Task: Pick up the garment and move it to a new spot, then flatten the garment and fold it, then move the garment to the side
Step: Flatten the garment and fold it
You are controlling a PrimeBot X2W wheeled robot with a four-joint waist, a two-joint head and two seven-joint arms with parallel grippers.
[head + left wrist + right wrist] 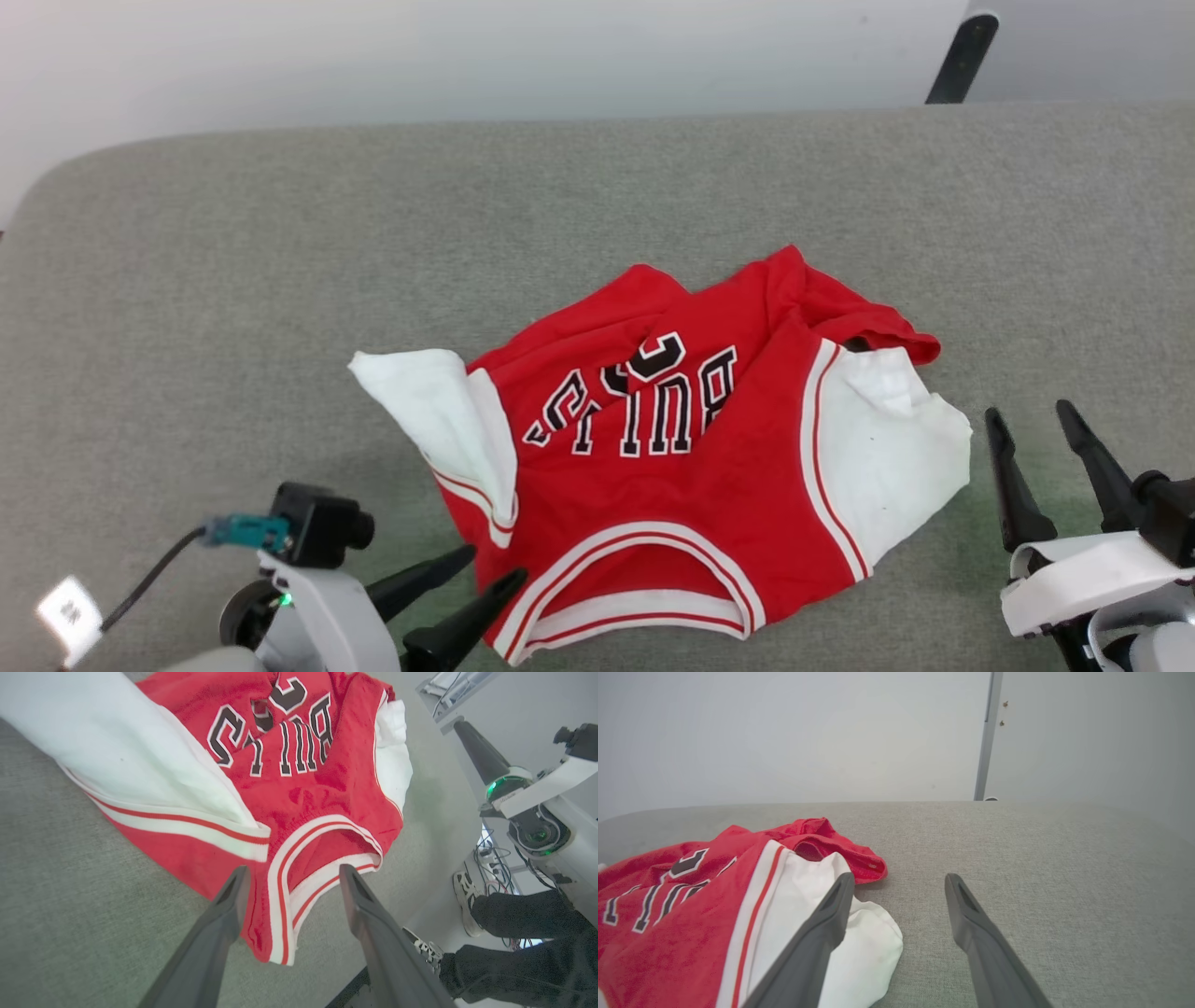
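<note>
The garment (691,457), a red jersey with white side panels and black-and-white lettering, lies crumpled on the grey surface (280,280). My left gripper (495,567) stands open at its near left corner, fingers spread short of the striped trim with nothing pinched. In the left wrist view the garment (303,793) lies just past the open left gripper (292,875), its neckline corner between the fingers. My right gripper (1027,415) stands open just right of the white panel, apart from it. In the right wrist view the garment (691,914) lies left of the open right gripper (899,882).
The grey surface stretches wide to the left, back and right of the garment. A dark pole (960,58) rises beyond its far edge. A person's dark-trousered legs and shoes (467,896) stand on the floor beside cables in the left wrist view.
</note>
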